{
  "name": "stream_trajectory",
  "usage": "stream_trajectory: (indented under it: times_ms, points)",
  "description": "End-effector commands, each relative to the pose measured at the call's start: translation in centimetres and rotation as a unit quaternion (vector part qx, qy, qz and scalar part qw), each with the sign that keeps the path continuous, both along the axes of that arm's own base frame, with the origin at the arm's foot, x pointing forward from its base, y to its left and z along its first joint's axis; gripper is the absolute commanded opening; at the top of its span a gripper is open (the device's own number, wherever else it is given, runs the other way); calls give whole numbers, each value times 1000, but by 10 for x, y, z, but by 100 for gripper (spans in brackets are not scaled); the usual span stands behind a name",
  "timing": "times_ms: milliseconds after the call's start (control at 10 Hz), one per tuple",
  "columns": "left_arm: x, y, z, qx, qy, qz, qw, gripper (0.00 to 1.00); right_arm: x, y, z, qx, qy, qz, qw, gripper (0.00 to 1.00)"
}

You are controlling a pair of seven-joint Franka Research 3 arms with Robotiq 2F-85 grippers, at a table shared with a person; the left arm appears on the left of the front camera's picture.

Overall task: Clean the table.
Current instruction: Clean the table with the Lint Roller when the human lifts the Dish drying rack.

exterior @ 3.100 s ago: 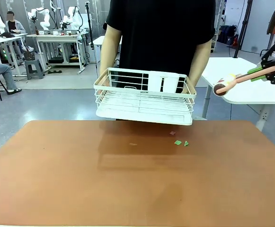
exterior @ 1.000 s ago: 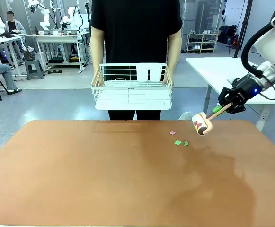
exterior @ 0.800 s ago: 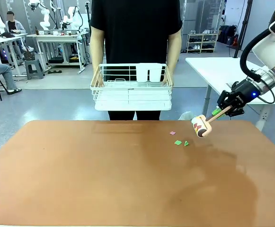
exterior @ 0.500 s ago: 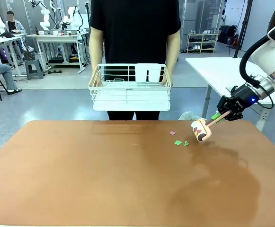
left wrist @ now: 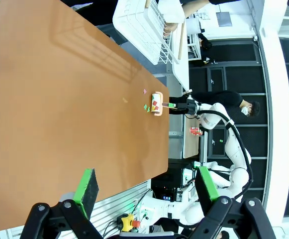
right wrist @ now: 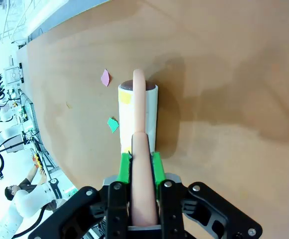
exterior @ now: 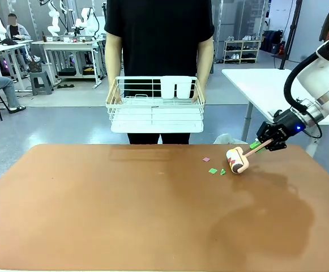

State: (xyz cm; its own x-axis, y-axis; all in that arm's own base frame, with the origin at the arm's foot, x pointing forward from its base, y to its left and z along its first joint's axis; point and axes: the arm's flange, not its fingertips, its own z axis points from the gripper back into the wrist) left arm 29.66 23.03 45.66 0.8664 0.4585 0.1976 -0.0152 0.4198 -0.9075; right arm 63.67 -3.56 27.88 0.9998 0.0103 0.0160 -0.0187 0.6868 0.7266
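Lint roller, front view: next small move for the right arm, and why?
Probably roll the lint roller toward the robot's left, over the green scraps and on to the pink scrap. The right gripper is shut on its handle, and its head is just right of those scraps lying on the table.
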Motion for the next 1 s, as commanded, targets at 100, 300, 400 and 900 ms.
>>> stream_trajectory:
  times_ms: [100,300,400,900]
  points:
    - [-2,2,3,-6,-15,-4,1000,100,4,11,-22,0,0,12,1000,21]
    - [-2,2,3,-6,-15,-4,1000,100,10,38,-27,-1,23,42,999,21]
    - [-2,2,3,-6,-15,-4,1000,100,14,61,-35,-11,45,60,997,21]
    - [-2,2,3,-6,-15,-4,1000,100,29,149,-53,-49,97,94,990,21]
